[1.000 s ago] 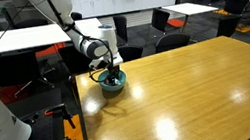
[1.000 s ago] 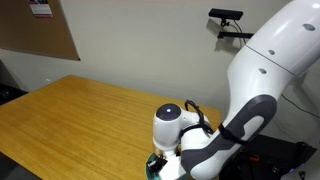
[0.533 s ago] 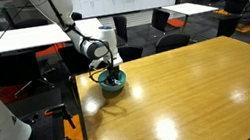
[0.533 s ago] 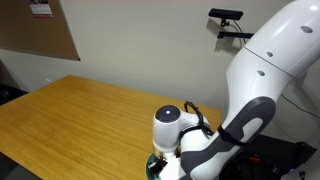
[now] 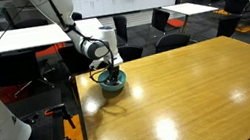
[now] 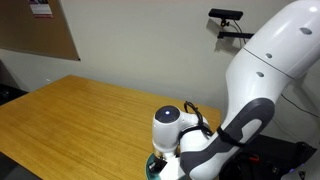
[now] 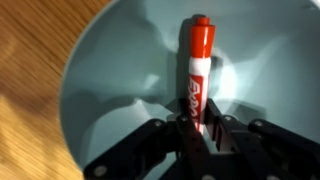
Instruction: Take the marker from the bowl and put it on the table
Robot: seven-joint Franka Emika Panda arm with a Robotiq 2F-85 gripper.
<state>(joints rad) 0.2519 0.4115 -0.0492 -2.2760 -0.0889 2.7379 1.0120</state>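
1. In the wrist view, the gripper (image 7: 200,136) had its dark fingers (image 7: 160,145) drawn in against the near end of the marker (image 7: 198,60), pinching it from both sides.
2. The red marker lay inside the bowl (image 7: 110,90) on its pale-blue floor, with its red cap pointing away from the camera. White lettering ran along the barrel, reading EXPO.
3. Past the bowl's rim, the table (image 7: 30,50) showed honey-yellow wood grain.
4. In an exterior view, the teal bowl (image 5: 112,84) sat near a corner of the glossy table (image 5: 189,90), with the gripper (image 5: 114,75) lowered into it.
5. Behind it stood a white-topped table (image 5: 9,40).
6. In an exterior view, a paper notice (image 6: 40,8) hung on the wall, its print illegible.
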